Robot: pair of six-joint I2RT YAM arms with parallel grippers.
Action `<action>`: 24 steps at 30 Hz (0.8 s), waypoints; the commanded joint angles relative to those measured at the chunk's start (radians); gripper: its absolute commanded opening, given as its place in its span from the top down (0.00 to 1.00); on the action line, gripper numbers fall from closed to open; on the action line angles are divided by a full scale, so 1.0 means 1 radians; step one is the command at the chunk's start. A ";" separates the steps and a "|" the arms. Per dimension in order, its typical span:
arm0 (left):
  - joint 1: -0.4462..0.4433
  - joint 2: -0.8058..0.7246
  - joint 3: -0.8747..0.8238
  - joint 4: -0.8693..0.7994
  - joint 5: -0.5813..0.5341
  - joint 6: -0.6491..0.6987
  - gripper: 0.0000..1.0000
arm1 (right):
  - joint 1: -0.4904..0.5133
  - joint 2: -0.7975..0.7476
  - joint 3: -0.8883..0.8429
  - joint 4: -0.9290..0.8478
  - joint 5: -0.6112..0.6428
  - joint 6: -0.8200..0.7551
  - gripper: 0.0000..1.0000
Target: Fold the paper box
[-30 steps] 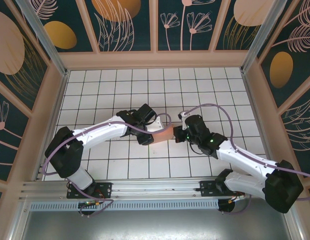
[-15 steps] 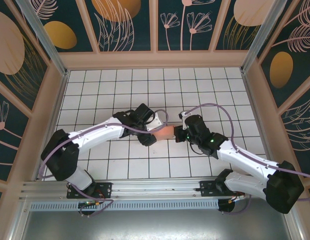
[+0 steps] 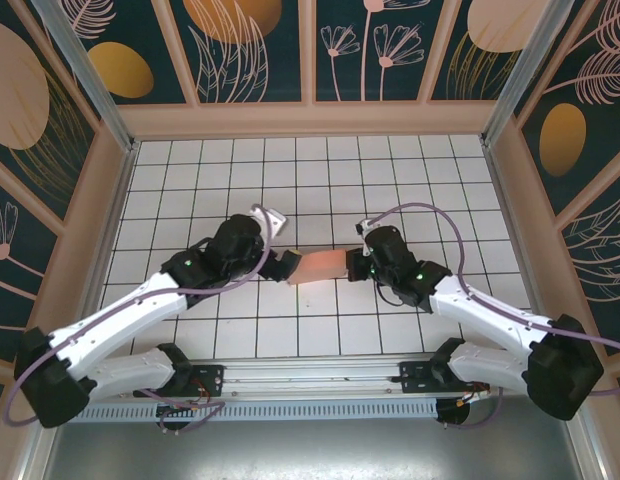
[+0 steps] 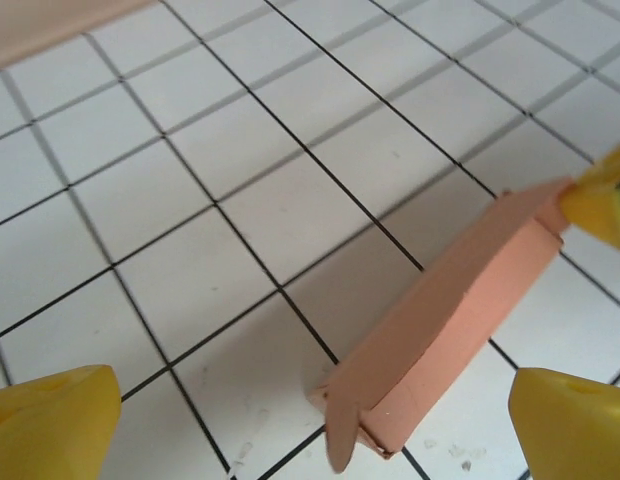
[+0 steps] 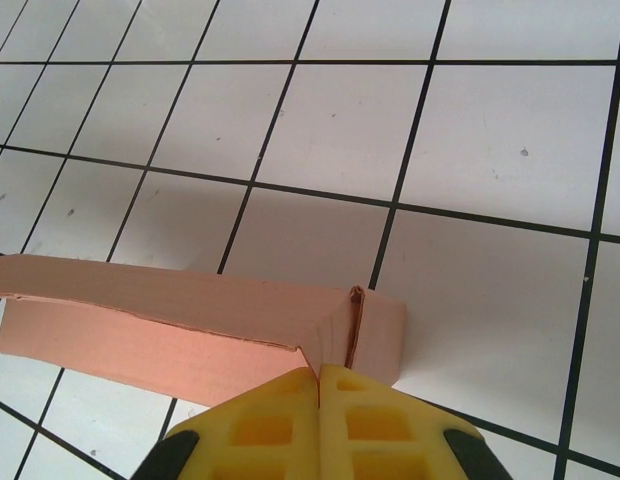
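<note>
While the right claw [image 5: 318, 385] pinches the paper box [image 5: 180, 325], left claw [image 4: 312, 422] gaping at its other end

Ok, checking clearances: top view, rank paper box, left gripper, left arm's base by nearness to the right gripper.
1. paper box, held by the right gripper.
2. left gripper, by the box's left end.
3. left arm's base, near-left edge.

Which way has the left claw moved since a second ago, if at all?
Yes. In the top view the left claw has risen, away from the left end of the paper box.
</note>
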 commanded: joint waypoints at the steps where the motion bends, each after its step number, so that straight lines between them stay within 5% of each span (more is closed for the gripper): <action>1: 0.003 -0.070 -0.049 -0.016 -0.104 -0.141 0.03 | 0.009 0.039 0.062 -0.039 0.019 0.024 1.00; 11: 0.003 0.095 0.064 -0.236 -0.124 -0.328 0.21 | 0.008 0.153 0.154 -0.103 0.035 0.010 1.00; 24: 0.006 0.218 0.102 -0.294 -0.152 -0.291 0.50 | 0.009 0.175 0.200 -0.145 0.029 0.015 1.00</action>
